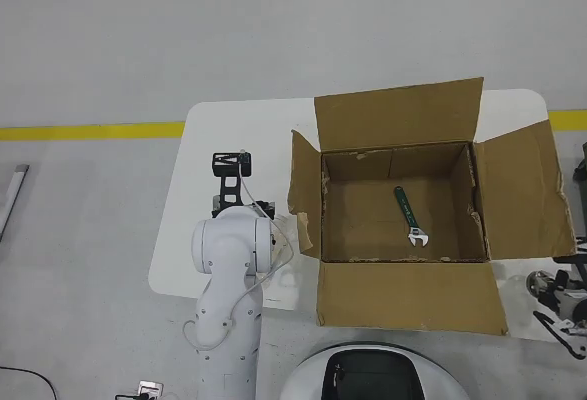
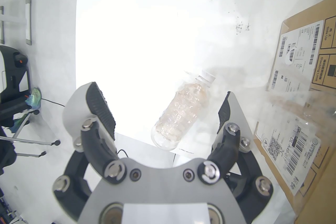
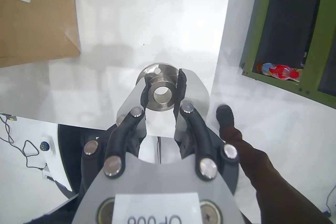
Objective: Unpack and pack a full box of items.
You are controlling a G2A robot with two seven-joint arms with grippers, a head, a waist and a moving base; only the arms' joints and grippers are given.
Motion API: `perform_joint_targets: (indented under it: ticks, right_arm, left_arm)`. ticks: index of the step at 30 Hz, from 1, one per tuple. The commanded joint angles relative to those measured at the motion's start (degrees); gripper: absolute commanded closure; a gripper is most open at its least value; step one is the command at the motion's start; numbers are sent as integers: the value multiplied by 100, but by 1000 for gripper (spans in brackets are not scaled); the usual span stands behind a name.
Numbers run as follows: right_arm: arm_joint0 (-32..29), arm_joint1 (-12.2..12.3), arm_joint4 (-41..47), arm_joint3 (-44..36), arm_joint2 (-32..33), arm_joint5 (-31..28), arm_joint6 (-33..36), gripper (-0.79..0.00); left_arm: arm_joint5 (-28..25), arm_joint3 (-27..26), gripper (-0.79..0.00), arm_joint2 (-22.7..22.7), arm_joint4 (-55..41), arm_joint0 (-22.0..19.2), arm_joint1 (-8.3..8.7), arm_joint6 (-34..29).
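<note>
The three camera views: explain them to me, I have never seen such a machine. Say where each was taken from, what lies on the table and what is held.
This is a robot with two arms, each ending in a two-fingered gripper, working at a white table.

The top view looks down from a camera above the arms. It shows an open cardboard box with its flaps spread out and a wrench lying inside.

The left wrist view comes from a camera on the left arm. The left gripper is open, and a clear plastic bottle lies on the table below it, beside the box and not gripped.

The right wrist view comes from the right arm. The right gripper is shut on a metal flanged ring.
</note>
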Motion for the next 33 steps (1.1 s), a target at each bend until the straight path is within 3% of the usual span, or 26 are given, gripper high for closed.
perform_joint_targets:
  ticks: [1,12,17,20,27,33]
  right_arm:
    - [33,3,-37,81,-83,-2,-31,0]
    - [152,21,-126,340,-345,34,-8,-6]
    - [186,32,-176,338,-403,48,51,-163]
    - [189,37,-185,320,-414,52,82,-317]
    - [152,49,-227,124,-314,126,135,-332]
    - [134,64,-242,-369,724,389,-76,-339]
  left_arm:
    - [0,0,-785,0,0,0,0,0]
    - [0,0,-785,0,0,0,0,0]
    - [0,0,-785,0,0,0,0,0]
    - [0,0,-785,0,0,0,0,0]
    - [0,0,-785,0,0,0,0,0]
    - [0,0,-785,0,0,0,0,0]
